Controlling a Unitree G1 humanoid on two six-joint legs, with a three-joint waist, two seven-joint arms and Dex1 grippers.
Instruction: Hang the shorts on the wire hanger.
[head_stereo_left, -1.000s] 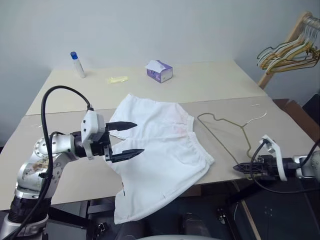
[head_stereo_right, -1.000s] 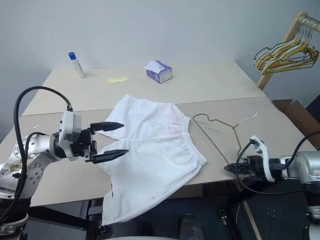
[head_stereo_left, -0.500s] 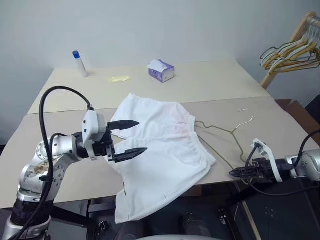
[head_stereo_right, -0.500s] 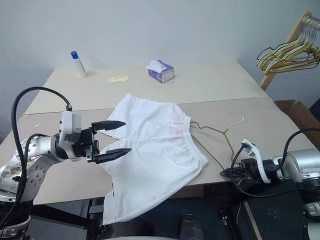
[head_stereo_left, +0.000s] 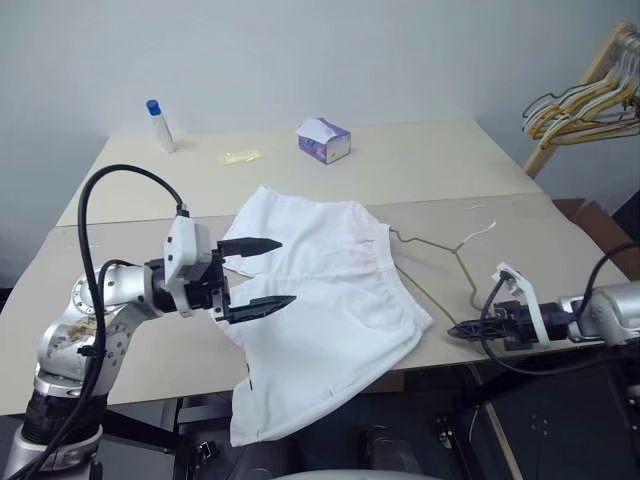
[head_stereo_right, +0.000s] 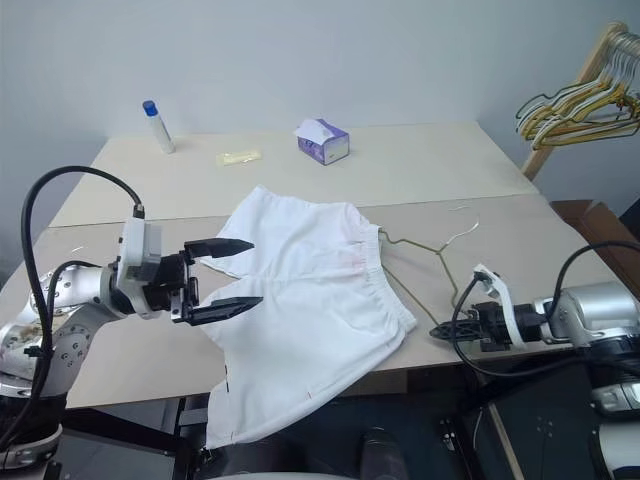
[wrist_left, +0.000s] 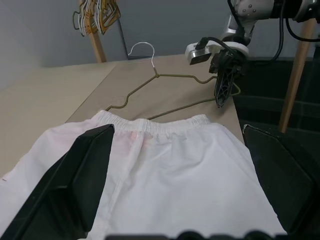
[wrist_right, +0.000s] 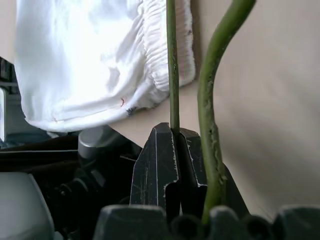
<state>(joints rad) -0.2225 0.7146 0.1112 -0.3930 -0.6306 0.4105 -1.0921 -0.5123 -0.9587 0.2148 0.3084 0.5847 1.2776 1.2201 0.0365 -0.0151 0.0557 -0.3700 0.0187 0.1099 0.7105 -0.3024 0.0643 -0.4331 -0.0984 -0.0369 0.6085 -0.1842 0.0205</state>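
Shorts lie flat (waistband beside wire hanger) on table.

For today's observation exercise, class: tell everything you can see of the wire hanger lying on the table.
The wire hanger is one thin, dark olive-green wire bent into a triangle with notched shoulders, ending in a paler curved hook. It lies flat on the beige table, beside the waistband of the white shorts, hook pointing toward the far edge. The right gripper is shut on its wire near the table's front edge.
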